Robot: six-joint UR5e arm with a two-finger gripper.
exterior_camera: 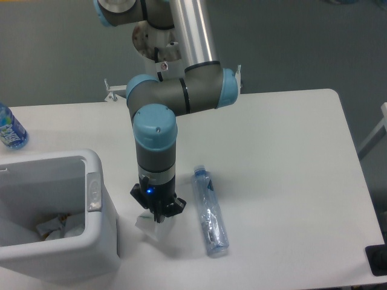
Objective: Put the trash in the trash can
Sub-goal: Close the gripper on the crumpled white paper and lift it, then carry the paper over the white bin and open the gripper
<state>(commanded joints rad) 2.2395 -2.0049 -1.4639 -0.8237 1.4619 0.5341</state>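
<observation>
Just right of bin (100,181), pincer (157,212) clenched on carton (151,226), carton apparently just off surface (284,151). Bottle (210,211) lies at 3 o'clock. Step: carton pickup. Next: lift, carry toward 9 o'clock over bin, release.

2 bottles (210,212) (10,130), 1 carton (152,225), 1 bin (97,241)

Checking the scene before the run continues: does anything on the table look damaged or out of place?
The long clear plastic bottle lies crushed on its side right of the gripper, whose jaws pinch a flattened white paper carton. A small blue-labelled bottle stands alone at the table's far left edge.
</observation>
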